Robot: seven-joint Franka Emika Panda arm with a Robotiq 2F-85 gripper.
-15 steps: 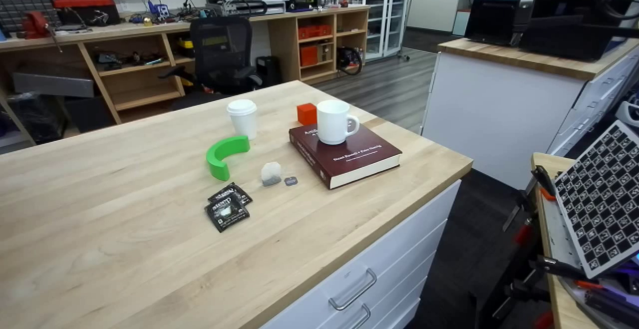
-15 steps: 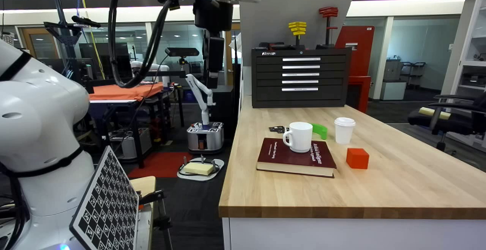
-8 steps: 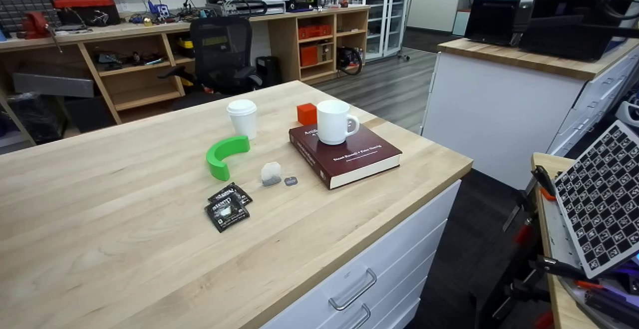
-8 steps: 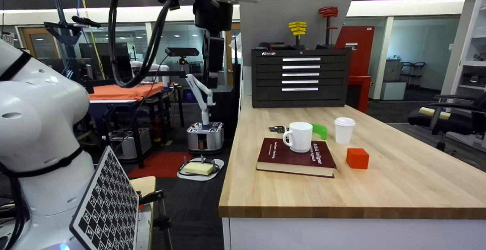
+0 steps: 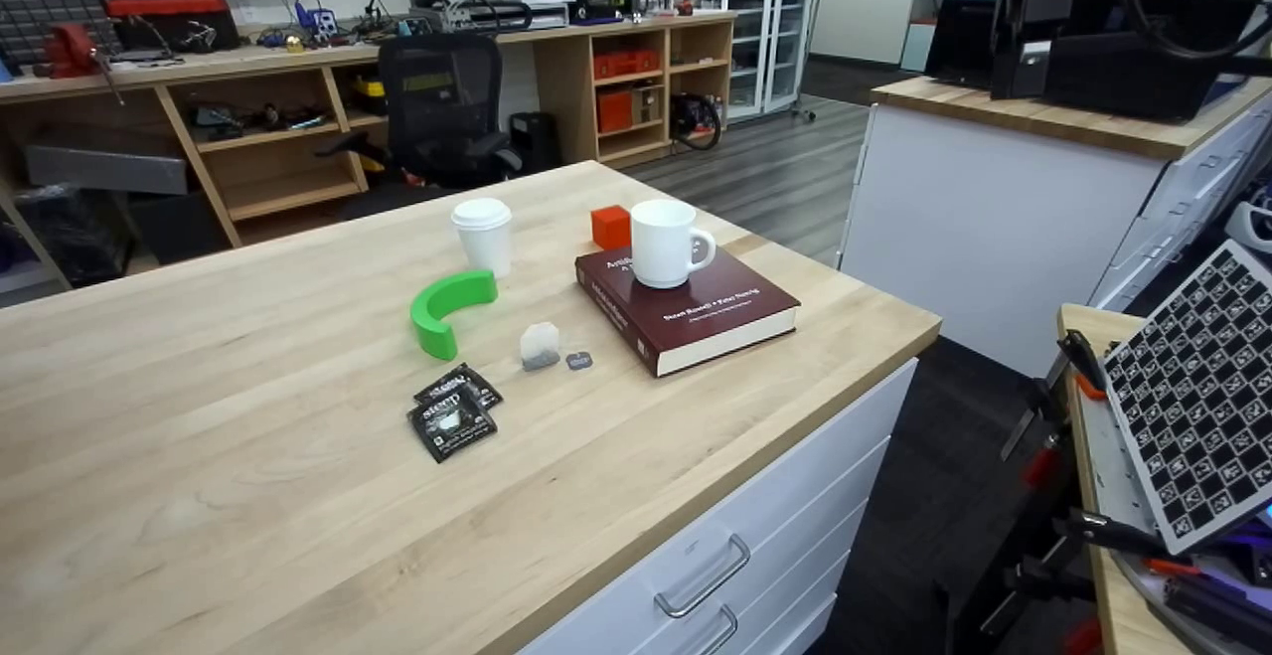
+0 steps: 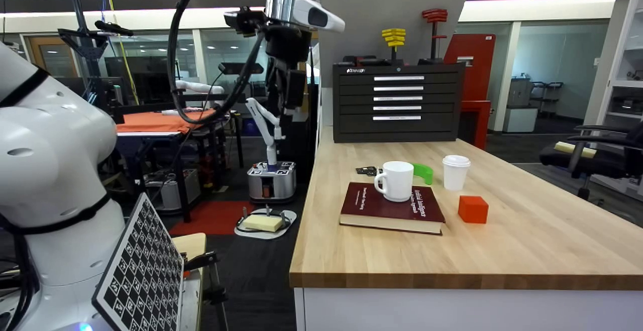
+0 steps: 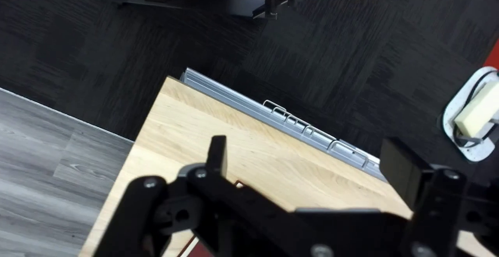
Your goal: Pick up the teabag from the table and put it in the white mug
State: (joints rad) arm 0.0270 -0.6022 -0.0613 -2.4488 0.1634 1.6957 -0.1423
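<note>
1. The pincer (image 7: pixel 304 153) is released, its fingers (image 7: pixel 216 155) spread wide in the wrist view; it hangs high above the level of the table (image 5: pixel 248 456)
2. The teabag (image 5: pixel 540 345) lies on the table, well below the pincer and well apart from it, down and to its left as seen in an exterior view, its tag (image 5: pixel 578 361) just beside it
3. The mug (image 5: pixel 659 245) stands upright on the book (image 5: pixel 730 282), lower than the pincer in both exterior views and well apart from it
4. The cube (image 6: pixel 472 209) sits near the book, down and to the right of the pincer in an exterior view
5. The lidded cup (image 6: pixel 455 176) stands upright, farther right of the pincer than the mug in an exterior view
6. The green piece (image 5: pixel 428 315) rests near the cup, also below the pincer's level
7. The two packets (image 5: pixel 454 430) overlap, lower left of the pincer in an exterior view, farther from it there than the teabag
8. Through the pincer's gap the wrist view shows the drawers (image 7: pixel 269 117) and the table's edge, with part of the book behind the pincer
</note>
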